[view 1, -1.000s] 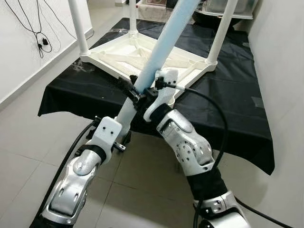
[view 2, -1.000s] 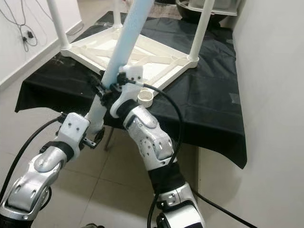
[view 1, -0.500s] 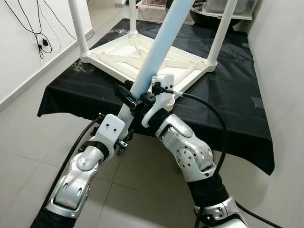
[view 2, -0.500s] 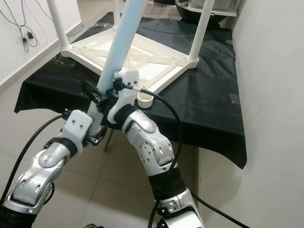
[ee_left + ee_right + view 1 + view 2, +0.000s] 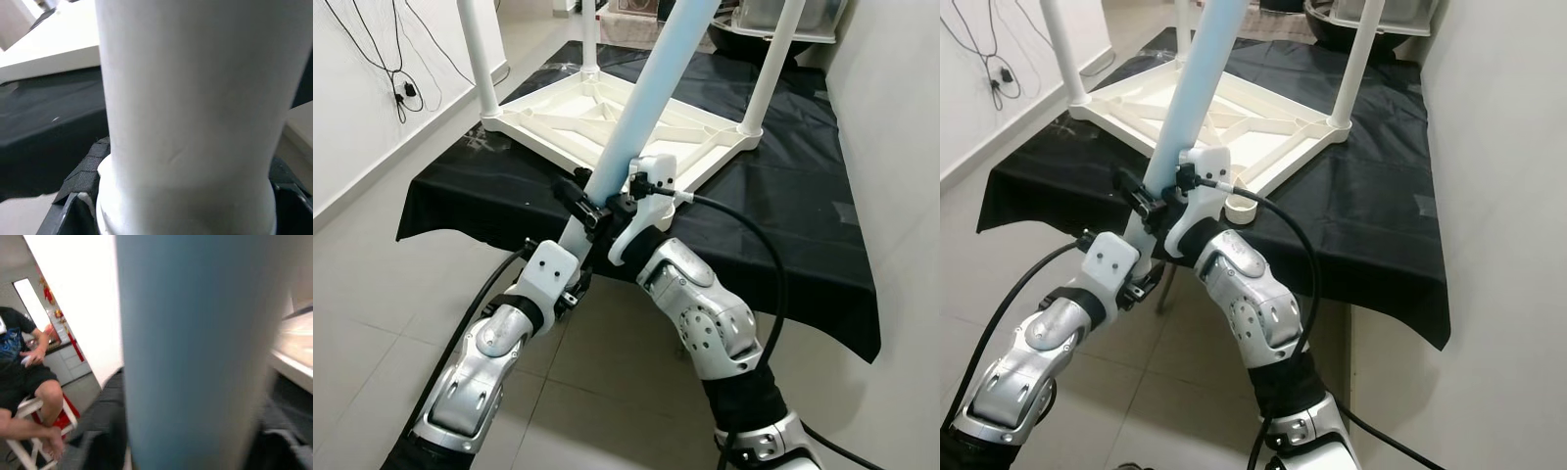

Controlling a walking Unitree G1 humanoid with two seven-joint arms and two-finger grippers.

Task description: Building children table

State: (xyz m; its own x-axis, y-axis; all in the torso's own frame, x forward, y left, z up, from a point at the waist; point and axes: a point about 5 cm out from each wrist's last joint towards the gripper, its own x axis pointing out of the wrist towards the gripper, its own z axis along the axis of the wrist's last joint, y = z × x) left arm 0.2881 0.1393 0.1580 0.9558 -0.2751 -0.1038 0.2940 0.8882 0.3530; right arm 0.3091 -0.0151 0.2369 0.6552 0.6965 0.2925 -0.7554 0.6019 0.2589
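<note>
A white children's table top (image 5: 558,108) lies upside down on a black cloth, with three white legs standing up from its corners. Its near corner has an open round socket (image 5: 1240,207). Both grippers hold a long pale blue leg (image 5: 646,108) that slants up to the right over the table. My left gripper (image 5: 573,217) is shut on the leg's whiter lower end (image 5: 195,122). Just above it, my right gripper (image 5: 599,203) is shut around the shaft (image 5: 190,357). The leg's bottom end hangs off the cloth's near edge, short of the socket.
The black cloth (image 5: 783,215) covers a low surface with its front edge close to my arms. A wall (image 5: 901,117) runs along the right. Cables (image 5: 406,93) hang on the left wall. A person (image 5: 24,377) sits on a white stool.
My right gripper shifted slightly toward me, my left gripper slightly to the right, and the leg's tilt changed a little. Both grips stayed shut.
</note>
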